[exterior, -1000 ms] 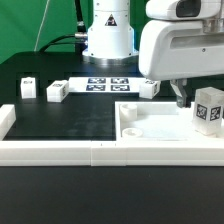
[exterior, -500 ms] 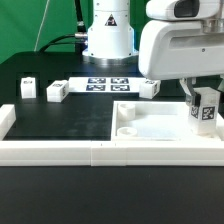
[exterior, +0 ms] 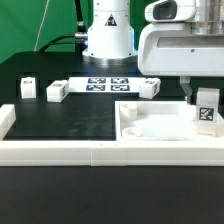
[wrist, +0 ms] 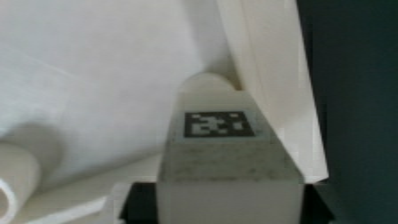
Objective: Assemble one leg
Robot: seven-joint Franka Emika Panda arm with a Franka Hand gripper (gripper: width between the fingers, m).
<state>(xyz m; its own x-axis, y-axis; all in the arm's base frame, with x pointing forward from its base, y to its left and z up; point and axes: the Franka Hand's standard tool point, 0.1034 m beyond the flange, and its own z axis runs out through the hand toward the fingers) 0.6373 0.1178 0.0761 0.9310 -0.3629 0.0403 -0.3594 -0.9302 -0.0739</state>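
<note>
Right now we see the gripper [exterior: 204, 93] in the upper right of the exterior view, its jaws pinching the leg [exterior: 207, 109] from either side near its top. The leg stands upright at the exterior view's right edge, its black-and-white tag facing the camera, over the right side of the white panel [exterior: 160, 128]. We cannot tell whether its foot touches the panel. In the wrist view the leg [wrist: 221, 140] sits between the two dark fingers [wrist: 139, 205] of the gripper [wrist: 222, 205], tag toward the lens, close beside the panel's raised rim [wrist: 267, 60]. Toward the upper middle of the exterior view the marker board [exterior: 105, 84] lies flat on the black table [exterior: 70, 118], with a second peg [exterior: 150, 88] just beside it on the exterior view's right. A third peg [exterior: 56, 92] and a fourth peg [exterior: 27, 87] stand well apart from the panel at the exterior view's left. Long white rails [exterior: 100, 150] run along the lower part of the frame.
</note>
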